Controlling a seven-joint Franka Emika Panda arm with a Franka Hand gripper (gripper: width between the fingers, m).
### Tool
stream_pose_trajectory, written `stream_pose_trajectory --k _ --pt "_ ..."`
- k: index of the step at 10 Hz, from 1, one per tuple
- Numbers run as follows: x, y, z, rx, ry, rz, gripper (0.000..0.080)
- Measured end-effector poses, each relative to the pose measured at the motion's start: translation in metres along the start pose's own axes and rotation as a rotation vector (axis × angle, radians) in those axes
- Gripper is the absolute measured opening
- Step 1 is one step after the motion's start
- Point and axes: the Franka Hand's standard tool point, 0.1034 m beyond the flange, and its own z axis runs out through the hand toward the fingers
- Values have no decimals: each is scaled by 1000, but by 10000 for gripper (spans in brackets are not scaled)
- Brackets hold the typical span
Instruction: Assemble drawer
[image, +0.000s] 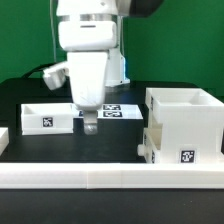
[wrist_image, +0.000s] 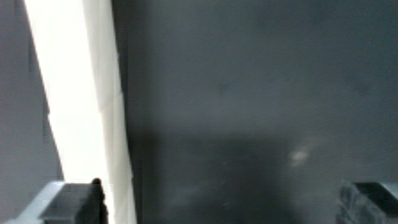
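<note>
Front border rail (image: 110, 178) fences parts in. Gripper (image: 90, 124) jaws wide, empty, low over table (image: 120, 142); border rail just beside one finger (wrist_image: 77, 200), likely lining up grasp. Casing (image: 185, 125) well apart, opposite side.

A black table (image: 60, 150) carries the workspace under even light. A long, low white border rail (image: 100, 178) runs along the table's near edge from the exterior view's left to the exterior view's right. A short white piece (image: 4, 140), cut off by the frame, sits at the exterior view's left edge. Farther back, the marker board (image: 120, 110) lies flat on the table, thin and white, its black-and-white tags only partly visible. A plain green backdrop (image: 190, 40) closes the scene behind. In the wrist view, the table's dark top fills most of the frame, blurred, beside a bright white strip (wrist_image: 71, 100) too blurred to identify.
</note>
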Motion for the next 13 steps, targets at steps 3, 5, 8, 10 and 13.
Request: stream_pose_trajectory --k 3,5,8,10,13 --pt "-21 -47 -21 -60 -22 97 648" --pt "-24 -56 -20 -70 -24 102 648" --pt "-24 -56 -19 -69 -23 121 648" --pt "-27 -57 -18 -77 -15 250 648" --pt "-33 -71 -23 -104 -1 656 648"
